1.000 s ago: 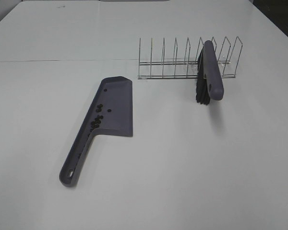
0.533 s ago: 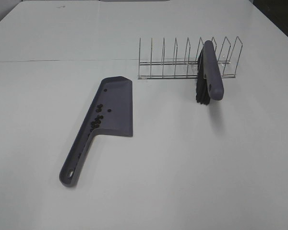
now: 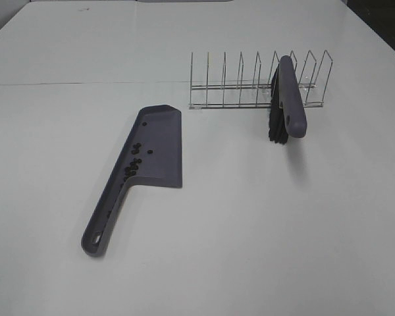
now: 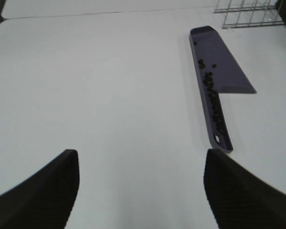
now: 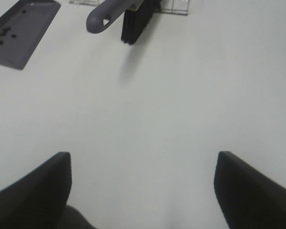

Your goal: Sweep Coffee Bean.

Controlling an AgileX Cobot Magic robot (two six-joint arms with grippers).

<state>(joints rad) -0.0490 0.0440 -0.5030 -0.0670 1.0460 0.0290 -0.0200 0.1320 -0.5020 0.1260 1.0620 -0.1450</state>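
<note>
Coffee bean (image 3: 134, 163) count indistinct.

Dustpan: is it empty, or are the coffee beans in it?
Not empty. The dustpan lies flat on the table with coffee beans clustered along its raised side wall, some down its handle channel.

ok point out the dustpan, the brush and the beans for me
dustpan (image 3: 163, 141): exterior high view, on the bare flat of its pan.
brush (image 3: 291, 92): exterior high view, on its grey handle, leaning in the wire rack.
beans (image 3: 134, 162): exterior high view, on the cluster by the pan's left wall.
</note>
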